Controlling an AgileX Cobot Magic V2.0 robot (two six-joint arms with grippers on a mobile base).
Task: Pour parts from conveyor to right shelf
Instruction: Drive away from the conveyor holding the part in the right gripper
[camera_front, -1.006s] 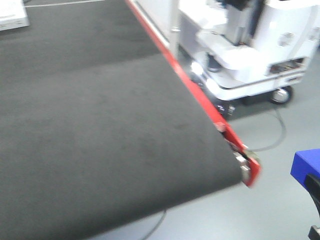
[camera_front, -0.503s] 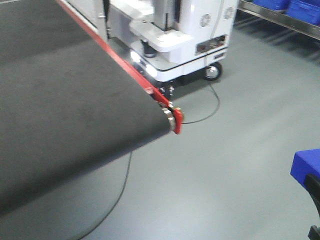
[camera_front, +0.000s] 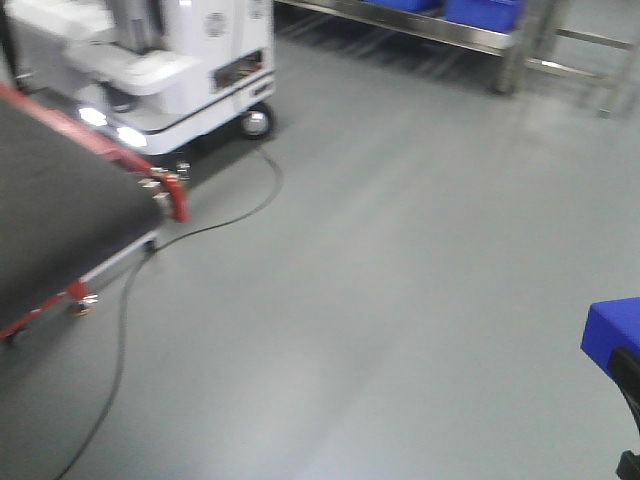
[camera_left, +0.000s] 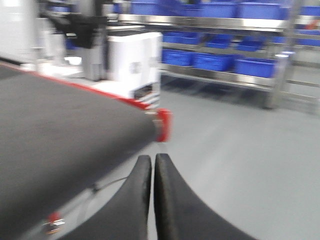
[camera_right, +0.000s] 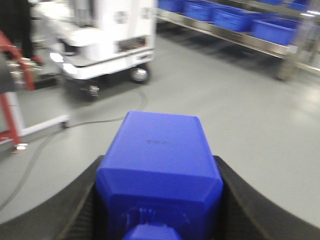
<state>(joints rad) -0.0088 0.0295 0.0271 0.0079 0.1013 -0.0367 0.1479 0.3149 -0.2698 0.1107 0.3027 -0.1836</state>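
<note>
Both pincers are closed. The right pincer (camera_right: 160, 175) grips the blue cube (camera_right: 159, 145), with one black finger (camera_right: 82, 212) on each side of it. The left pincer (camera_left: 152, 160) has its two black tips pressed together.

The grey floor (camera_front: 400, 300) is the biggest thing. It spreads out wide from the end of the conveyor (camera_front: 60, 220). The conveyor is a dark grey belt with a thin red edge, and it shows at the left of the front view. The left pincer hangs near its end.

The shelf (camera_left: 225, 22) is made of shiny steel rails. It stands well apart from the conveyor, across the floor past the belt's end. A white cart (camera_front: 190, 60) on wheels sits just beside the conveyor's red edge, and two small lights glow on it. The blue bins (camera_left: 255, 66) sit in rows on the shelf, well away from the conveyor. A black cable (camera_front: 200, 225) lies on the floor and curves from under the conveyor's end toward the cart's wheel.

The cube is the smallest thing. It is off the conveyor and well apart from it, held up over the floor. A little stud (camera_right: 145, 232) shows on the side nearest the right wrist camera. All the pictures are a bit blurry.
</note>
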